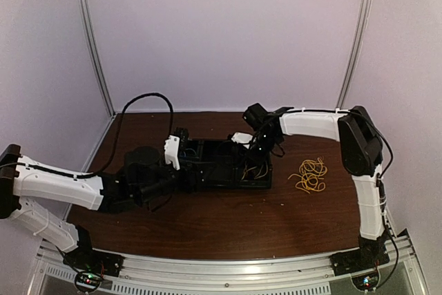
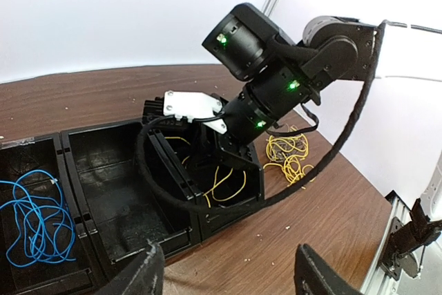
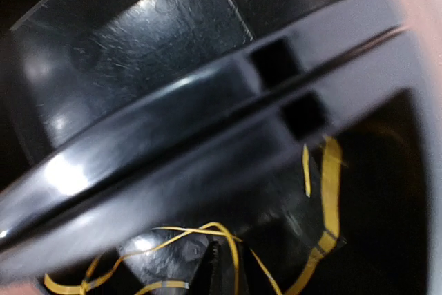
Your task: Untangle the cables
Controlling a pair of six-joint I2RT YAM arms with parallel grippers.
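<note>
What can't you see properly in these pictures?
- Right arm's fingers: left wrist view, tips sunk in the right bin; right wrist view too dark and blurred to show a grip on the yellow cable.
- Blue cable: left wrist view, cut by the left edge.
- Left fingers: same view, cut by the bottom edge.

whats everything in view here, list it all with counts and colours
blue cable: one bundle, blue, in the left bin
yellow cable in bin: one, yellow, in the right bin
loose yellow cable: one bundle, yellow, on the table to the right of the bins
bins: three, black, in a row mid-table; nothing seen in the middle one
table: one, brown wood
frame posts: two, silver, at the back corners
left gripper: one, black, open, nothing between its fingers, by the left bin
right gripper: one, black, reaching down into the right bin, fingers hidden
</note>
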